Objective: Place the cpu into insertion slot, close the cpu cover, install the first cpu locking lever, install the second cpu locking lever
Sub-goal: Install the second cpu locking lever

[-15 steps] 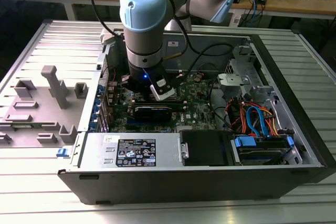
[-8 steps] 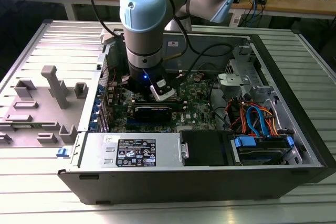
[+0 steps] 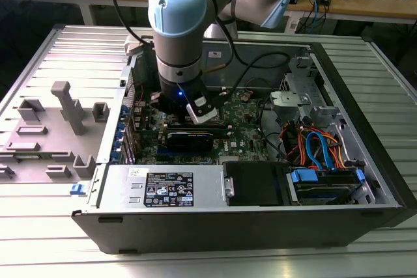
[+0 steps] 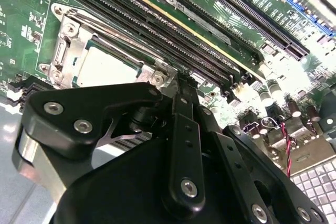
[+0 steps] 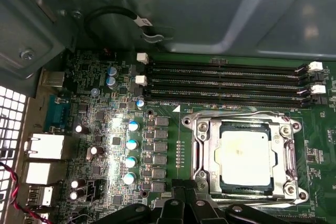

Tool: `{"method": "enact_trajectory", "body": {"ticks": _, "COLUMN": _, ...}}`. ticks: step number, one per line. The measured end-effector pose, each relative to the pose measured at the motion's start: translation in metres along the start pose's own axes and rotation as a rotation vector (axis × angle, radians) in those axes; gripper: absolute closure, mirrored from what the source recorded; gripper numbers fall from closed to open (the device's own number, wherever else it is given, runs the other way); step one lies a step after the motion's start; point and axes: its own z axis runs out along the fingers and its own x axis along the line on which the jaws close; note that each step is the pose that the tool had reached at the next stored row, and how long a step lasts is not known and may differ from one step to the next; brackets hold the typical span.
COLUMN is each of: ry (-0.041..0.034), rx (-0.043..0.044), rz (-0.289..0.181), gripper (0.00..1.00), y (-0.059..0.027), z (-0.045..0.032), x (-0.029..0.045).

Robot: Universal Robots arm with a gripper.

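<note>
The cpu [image 5: 244, 156] lies flat in the insertion slot [image 5: 294, 153], its pale metal top facing up. The silvery cpu cover [image 5: 207, 153] lies down around it, framing the chip through its square cut-out. Thin metal rods run along the frame's edges; how they are latched I cannot tell. My gripper [image 5: 186, 190] hangs close above the board just beside one edge of the slot, fingers together with nothing between them. In the second wrist view the gripper [image 4: 181, 85] ends next to the cover [image 4: 68, 51] and cpu [image 4: 107, 69]. In the exterior view the gripper [image 3: 194, 110] reaches down into the open computer case.
Long black memory slots [image 5: 226, 82] run along one side of the slot. A black card [image 3: 189, 138] lies near the gripper. The case walls [image 3: 352, 115], a drive bay with blue and orange cables [image 3: 319, 151] and grey fixtures [image 3: 65, 105] on the table surround the work area.
</note>
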Motion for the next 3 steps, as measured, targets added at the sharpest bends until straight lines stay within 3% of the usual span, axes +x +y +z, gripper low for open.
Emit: {"method": "enact_trajectory", "body": {"ticks": 3, "ry": -0.0001, "rx": 0.0000, "rz": 0.000, "gripper": 0.89, "y": 0.0001, "z": -0.0002, "x": 0.0000}}
